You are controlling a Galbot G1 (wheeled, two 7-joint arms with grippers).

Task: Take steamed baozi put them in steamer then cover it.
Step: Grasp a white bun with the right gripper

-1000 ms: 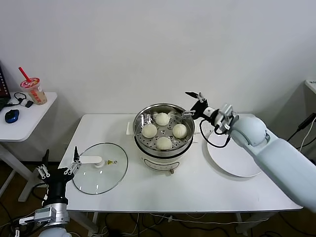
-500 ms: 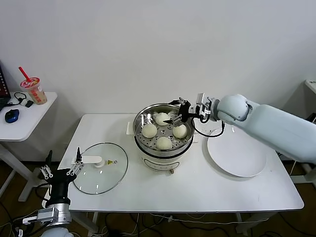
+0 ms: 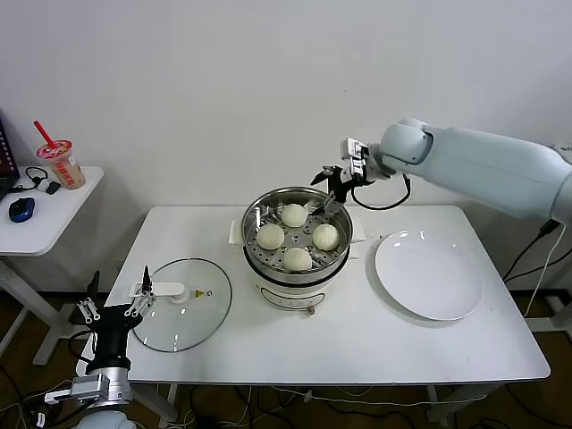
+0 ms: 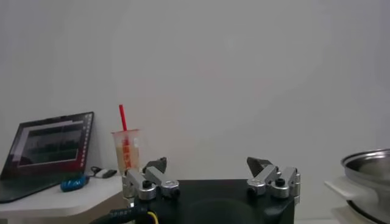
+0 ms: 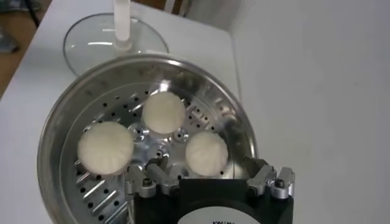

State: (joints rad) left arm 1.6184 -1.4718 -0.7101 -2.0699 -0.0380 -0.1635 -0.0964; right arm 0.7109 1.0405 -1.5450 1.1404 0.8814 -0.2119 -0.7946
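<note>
Head view: we see the steamer (image 3: 297, 237) at the middle of the white surface (image 3: 357, 335), four steamed baozi (image 3: 298, 259) on its perforated tray. The right gripper (image 3: 329, 185) hangs above the steamer's far rim, fingers spread, grasping nothing. An empty white plate (image 3: 429, 274) lies to the steamer's right, the glass lid (image 3: 181, 303) flat to its left. The left gripper (image 3: 114, 307) sits low by the surface's near-left edge, just beside the lid, fingers apart and empty. Left wrist view: we find a laptop (image 4: 46, 152) and a drink cup (image 4: 127, 152) with a red straw on the side table, plus the steamer's rim at the edge. Right wrist view: we look straight down into the pot; only three baozi show, the fourth hidden behind the gripper body, the lid beyond.
</note>
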